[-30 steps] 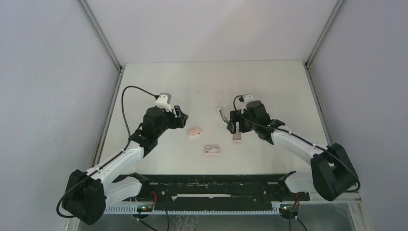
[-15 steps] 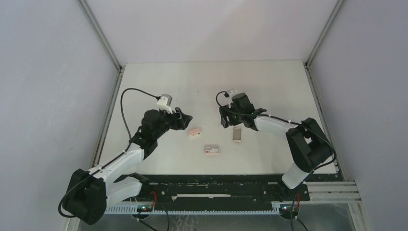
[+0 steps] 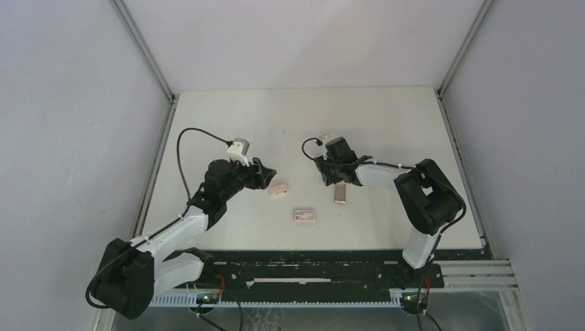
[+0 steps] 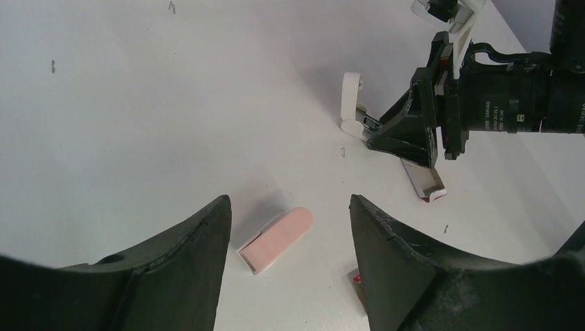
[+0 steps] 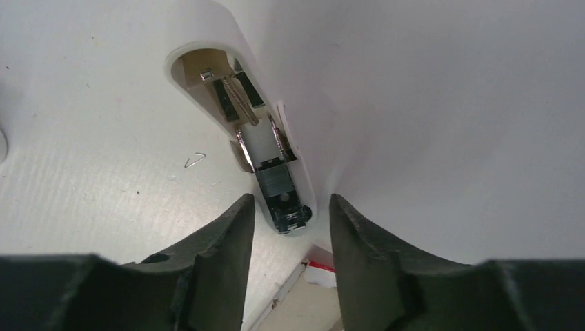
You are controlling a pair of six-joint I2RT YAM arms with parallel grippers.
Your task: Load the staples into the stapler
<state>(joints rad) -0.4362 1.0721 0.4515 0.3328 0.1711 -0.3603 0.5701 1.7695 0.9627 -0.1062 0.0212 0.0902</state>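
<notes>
The white stapler [image 5: 241, 131] lies open on the table, its spring and black magazine showing; it also shows in the left wrist view [image 4: 353, 105]. My right gripper [image 5: 288, 210] [image 3: 323, 171] is open, with a finger on each side of the stapler's near end. The staples [image 3: 340, 194], a flat grey-tan block with a white rim and a red-marked end, lie a little nearer the arms than that gripper [image 4: 423, 179]. My left gripper [image 4: 288, 203] [image 3: 268, 175] is open and empty, just above a pink and white capsule-shaped piece [image 4: 278, 238] [image 3: 278, 189].
A little white box with a red label [image 3: 304, 215] lies nearer the arms, between the pink piece and the staples. Loose single staples lie on the table [image 5: 195, 160] [image 4: 343, 152]. Grey walls stand on three sides of the white table [image 3: 386, 117].
My right gripper has moved down to the stapler, and now straddles its end. My left gripper has edged slightly toward the pink piece.
</notes>
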